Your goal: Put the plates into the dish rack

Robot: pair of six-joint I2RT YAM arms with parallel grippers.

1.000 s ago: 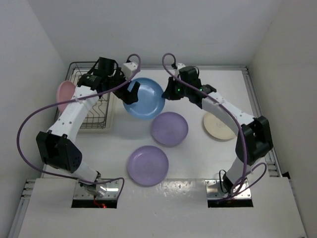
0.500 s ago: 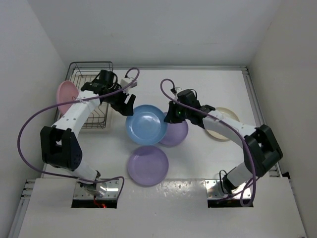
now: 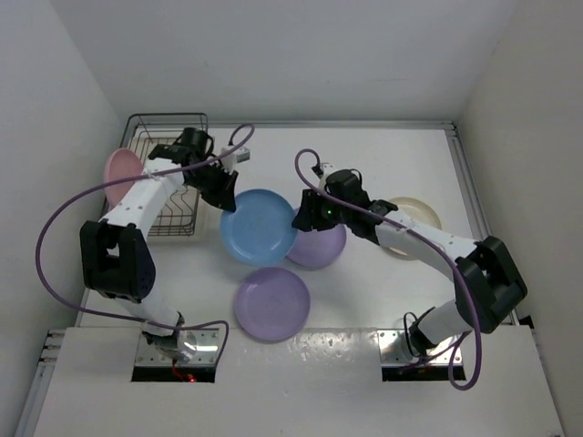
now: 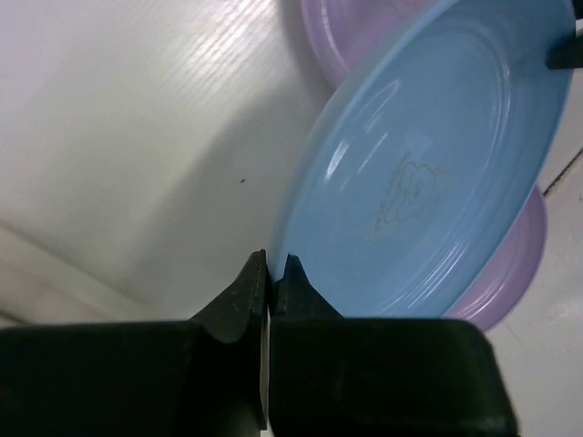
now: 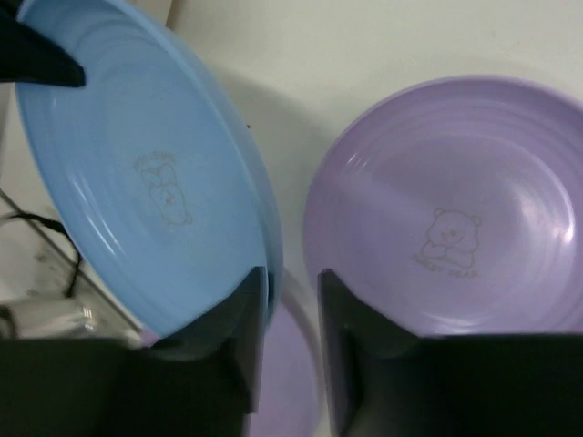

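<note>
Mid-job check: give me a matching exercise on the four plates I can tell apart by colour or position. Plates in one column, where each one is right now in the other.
Things:
1. blue plate
2. pink plate
3. cream plate
4. front purple plate

Places:
A. at the left edge of the dish rack
B. flat on the table, nearest the front edge
C. partly hidden by the right arm
D. tilted, rim pinched in the left tool

Pairs: 1-D, 2-A, 3-C, 4-B
</note>
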